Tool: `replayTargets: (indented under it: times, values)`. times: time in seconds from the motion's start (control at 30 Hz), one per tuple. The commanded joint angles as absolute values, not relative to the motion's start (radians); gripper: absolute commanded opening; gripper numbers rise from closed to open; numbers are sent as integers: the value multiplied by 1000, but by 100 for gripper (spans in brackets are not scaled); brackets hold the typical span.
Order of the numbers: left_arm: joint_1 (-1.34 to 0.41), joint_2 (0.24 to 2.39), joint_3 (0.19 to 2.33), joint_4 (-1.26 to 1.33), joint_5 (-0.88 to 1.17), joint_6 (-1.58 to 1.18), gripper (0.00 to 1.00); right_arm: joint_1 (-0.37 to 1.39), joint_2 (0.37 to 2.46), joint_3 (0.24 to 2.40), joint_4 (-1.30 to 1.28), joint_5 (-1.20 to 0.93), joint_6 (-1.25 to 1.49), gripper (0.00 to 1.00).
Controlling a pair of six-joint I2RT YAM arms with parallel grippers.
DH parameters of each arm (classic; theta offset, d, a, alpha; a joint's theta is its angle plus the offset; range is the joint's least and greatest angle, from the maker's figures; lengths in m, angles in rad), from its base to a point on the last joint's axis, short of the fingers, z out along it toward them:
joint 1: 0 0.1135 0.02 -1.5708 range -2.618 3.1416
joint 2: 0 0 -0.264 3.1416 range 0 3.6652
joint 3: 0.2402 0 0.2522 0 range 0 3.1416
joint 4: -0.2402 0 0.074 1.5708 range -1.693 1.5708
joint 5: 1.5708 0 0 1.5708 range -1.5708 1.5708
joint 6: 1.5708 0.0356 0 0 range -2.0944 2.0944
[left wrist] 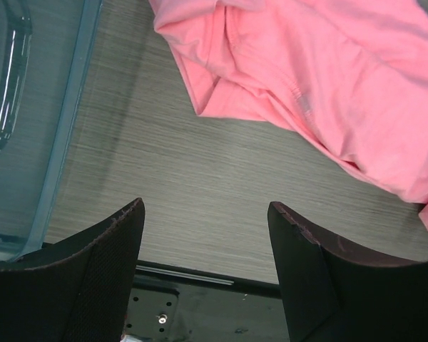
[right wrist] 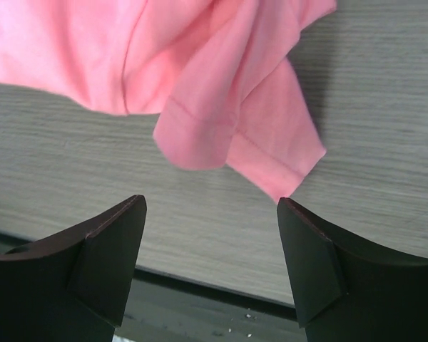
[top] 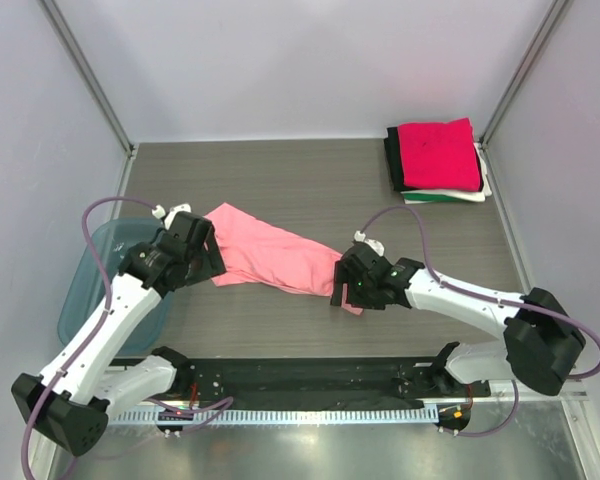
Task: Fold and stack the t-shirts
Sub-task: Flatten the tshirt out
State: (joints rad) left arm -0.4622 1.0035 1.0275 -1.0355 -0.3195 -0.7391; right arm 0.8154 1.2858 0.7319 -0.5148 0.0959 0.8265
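The limp pink shirt [top: 270, 258] lies crumpled on the desk [top: 310, 190] right of the bin [top: 80, 305], left gripper [left wrist: 207, 214] and right gripper [right wrist: 212, 203] both apart, empty; I'd pinch its hemmed corners.

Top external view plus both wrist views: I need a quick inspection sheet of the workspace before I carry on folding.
Surface: grey wood-grain table, no damage seen.
Job's things: light salmon-pink cloth t-shirt lies crumpled and unfolded between the arms; folded stack of t-shirts in the far right corner, magenta-red on top, black, white and green beneath.
Clutter: translucent blue plastic bin at the left edge, partly hidden by the left arm.
Grippers: left gripper open over bare table beside the shirt; right gripper open, shirt corner just ahead, not gripped.
Cables: purple cables loop over both arms, no snag seen.
Surroundings: plain white enclosure walls, metal corner rails, black front beam.
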Motion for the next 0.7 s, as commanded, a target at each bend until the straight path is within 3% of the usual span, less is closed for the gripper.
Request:
replayTargets:
  times: [0.0, 0.13, 0.3, 0.43, 0.53, 0.67]
  values:
    - [-457, 968, 1003, -989, -360, -712, 71, 818, 1321, 807, -465, 184, 789, 79]
    - [-454, 939, 963, -989, -374, -698, 70, 816, 1387, 841, -448, 212, 758, 73]
    - [-454, 904, 937, -988, -382, -695, 71, 818, 1486, 882, -426, 212, 730, 57]
    - [-454, 891, 931, -977, -387, -693, 71, 808, 1503, 902, -426, 203, 713, 32]
    - [-454, 891, 920, -966, -383, -693, 70, 793, 1480, 934, -445, 184, 698, 2]
    - [-456, 890, 916, -957, -390, -693, 69, 778, 1419, 1084, -538, 155, 652, 1]
